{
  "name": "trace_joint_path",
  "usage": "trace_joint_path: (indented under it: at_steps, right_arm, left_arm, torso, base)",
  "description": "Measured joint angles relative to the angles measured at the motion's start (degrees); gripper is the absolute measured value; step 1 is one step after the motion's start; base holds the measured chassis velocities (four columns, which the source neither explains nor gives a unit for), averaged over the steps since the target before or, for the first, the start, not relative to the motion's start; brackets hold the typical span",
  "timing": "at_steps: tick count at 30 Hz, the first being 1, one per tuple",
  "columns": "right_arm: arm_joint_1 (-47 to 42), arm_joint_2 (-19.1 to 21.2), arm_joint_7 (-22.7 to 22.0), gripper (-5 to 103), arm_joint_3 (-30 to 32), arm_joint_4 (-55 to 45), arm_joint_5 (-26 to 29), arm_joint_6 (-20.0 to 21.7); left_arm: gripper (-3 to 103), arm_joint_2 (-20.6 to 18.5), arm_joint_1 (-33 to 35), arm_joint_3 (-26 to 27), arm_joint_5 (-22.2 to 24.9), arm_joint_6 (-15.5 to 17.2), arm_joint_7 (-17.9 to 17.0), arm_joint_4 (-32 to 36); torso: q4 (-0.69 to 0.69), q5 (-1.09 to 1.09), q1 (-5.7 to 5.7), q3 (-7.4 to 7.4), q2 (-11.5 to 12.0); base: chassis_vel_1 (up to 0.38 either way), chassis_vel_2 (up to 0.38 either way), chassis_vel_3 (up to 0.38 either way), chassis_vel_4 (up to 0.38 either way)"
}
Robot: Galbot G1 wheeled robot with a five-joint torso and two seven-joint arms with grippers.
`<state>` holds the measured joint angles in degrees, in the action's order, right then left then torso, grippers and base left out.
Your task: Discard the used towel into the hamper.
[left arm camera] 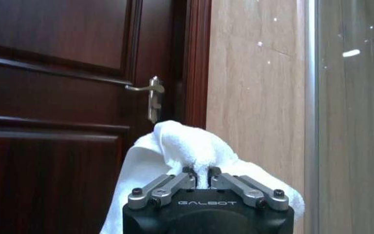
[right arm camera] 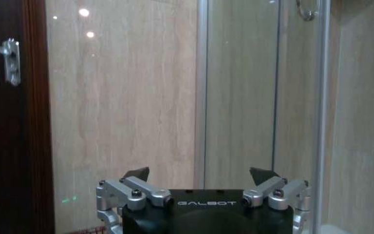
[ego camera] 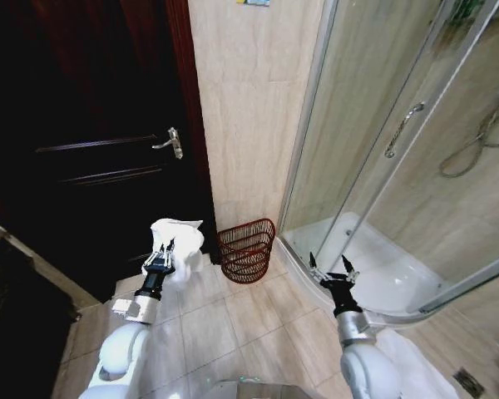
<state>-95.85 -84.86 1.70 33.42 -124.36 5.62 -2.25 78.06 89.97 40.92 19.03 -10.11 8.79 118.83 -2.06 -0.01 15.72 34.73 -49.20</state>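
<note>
A white towel (ego camera: 176, 237) hangs bunched from my left gripper (ego camera: 160, 254), which is shut on it above the tiled floor, left of the hamper. In the left wrist view the towel (left arm camera: 190, 148) bulges past the closed fingers (left arm camera: 174, 183) and drapes down both sides of the gripper (left arm camera: 200, 172). The hamper (ego camera: 246, 249) is a small round reddish-brown openwork basket standing on the floor against the beige wall. My right gripper (ego camera: 332, 268) is open and holds nothing, to the right of the hamper near the shower base; its spread fingertips (right arm camera: 137, 173) show in the right wrist view around the gripper (right arm camera: 200, 173).
A dark wooden door (ego camera: 100, 141) with a metal handle (ego camera: 171, 143) stands at the left behind the towel. A curved glass shower enclosure (ego camera: 399, 150) with a white base (ego camera: 374, 266) takes up the right. Tiled floor (ego camera: 224, 332) lies between my arms.
</note>
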Motion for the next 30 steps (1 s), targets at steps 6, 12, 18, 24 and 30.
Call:
trace_joint_path:
  at_steps: [6,12,18,24,30]
  right_arm:
    - [-0.27,0.12,1.05,100,1.01,0.12,1.32,-0.19]
    - [0.24,-0.05,1.07,100,1.12,-0.04,1.55,0.6]
    - [-0.29,-0.52,1.06,100,1.83,-0.76,2.09,1.23]
    - [-0.9,-0.75,1.36,100,3.46,-1.81,2.82,1.27]
    - [-1.2,-0.94,3.17,100,5.32,-1.05,3.38,0.73]
  left_arm:
    - [7,-0.17,-0.38,-0.49,-0.17,0.1,0.0,-0.95]
    - [7,-0.23,-0.69,-0.41,-0.1,-0.44,0.04,-1.4]
    - [7,-0.19,-0.51,-0.4,-0.05,-0.86,0.16,-1.43]
    - [7,-0.12,-0.41,-0.47,0.07,-1.33,0.3,-1.53]
    - [7,0.1,-0.37,-0.51,-0.02,-1.71,0.51,-1.72]
  torso:
    - [0.0,0.0,-0.73,-1.0,1.75]
    - [-0.01,0.0,-1.33,-1.78,3.12]
    - [0.0,0.0,-1.44,-1.95,3.4]
    - [0.0,0.01,-1.41,-1.9,3.3]
    - [0.0,0.01,-1.33,-1.79,3.12]
  base:
    - [0.0,0.0,0.0,0.0]
    - [0.0,0.0,0.0,0.0]
    - [0.0,0.0,0.0,0.0]
    - [0.0,0.0,0.0,0.0]
    - [0.0,0.0,0.0,0.0]
